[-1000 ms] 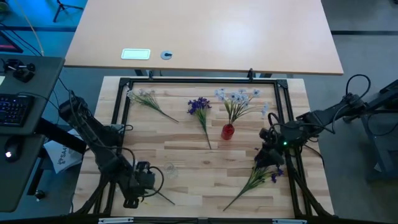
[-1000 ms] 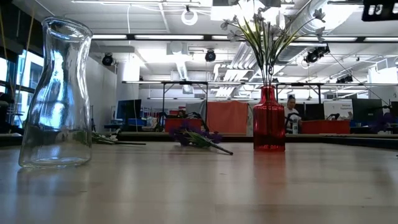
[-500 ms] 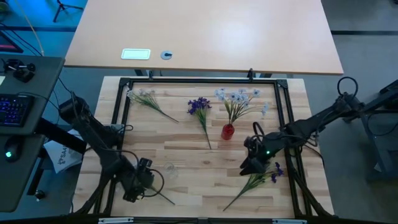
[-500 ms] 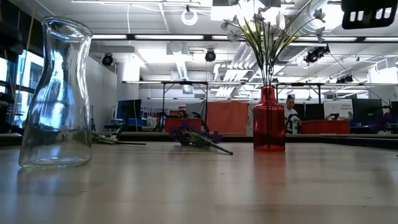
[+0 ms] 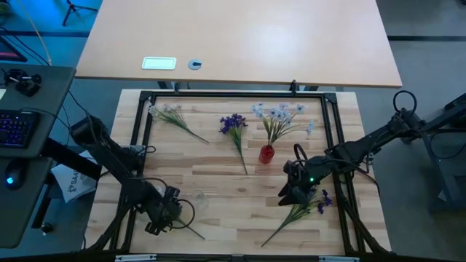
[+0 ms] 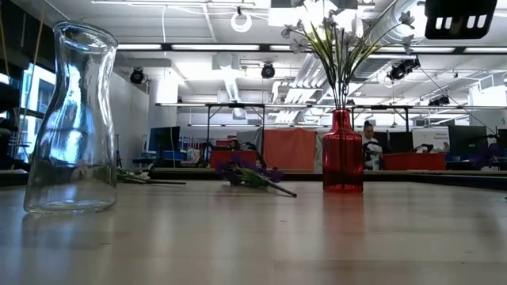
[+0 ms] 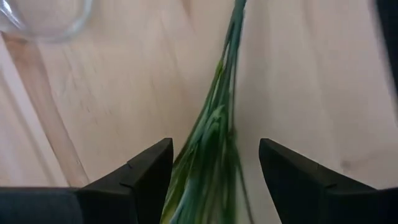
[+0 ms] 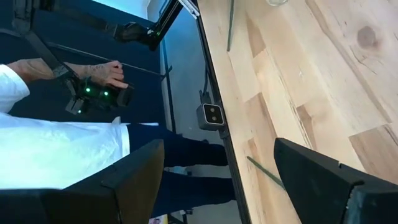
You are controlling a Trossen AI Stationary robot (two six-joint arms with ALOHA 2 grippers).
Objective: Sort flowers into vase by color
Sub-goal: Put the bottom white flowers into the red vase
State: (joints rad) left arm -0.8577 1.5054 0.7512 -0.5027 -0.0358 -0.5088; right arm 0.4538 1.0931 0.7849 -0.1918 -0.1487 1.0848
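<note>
I see the left gripper (image 5: 162,213) near the front-left corner of the light wooden slatted worktop (image 5: 218,182); it has crept slightly toward the middle since a second ago and its fingers (image 7: 140,171) have spread wide, straddling a thin green stem (image 7: 214,124) that lies loose on the boards. Close by stands the clear glass carafe vase (image 6: 73,119), holding nothing.

The right gripper (image 5: 287,195) has swung in from the right edge over the last second and now hangs wide open, gripping nothing, just inboard of the dark purple sprig (image 5: 306,207) lying near the front-right corner.

Nothing else has shifted: the small red glass vase (image 5: 266,153) near the middle holds 1 bunch of pale white-bluish blossoms (image 5: 280,116), a second purple sprig (image 5: 234,129) lies toward the back edge, and a pale sprig (image 5: 173,118) sits by the back-left corner.

I can read no writing anywhere. In the right wrist view, a person's hand (image 8: 102,74) holds a dark controller beyond the worktop.
</note>
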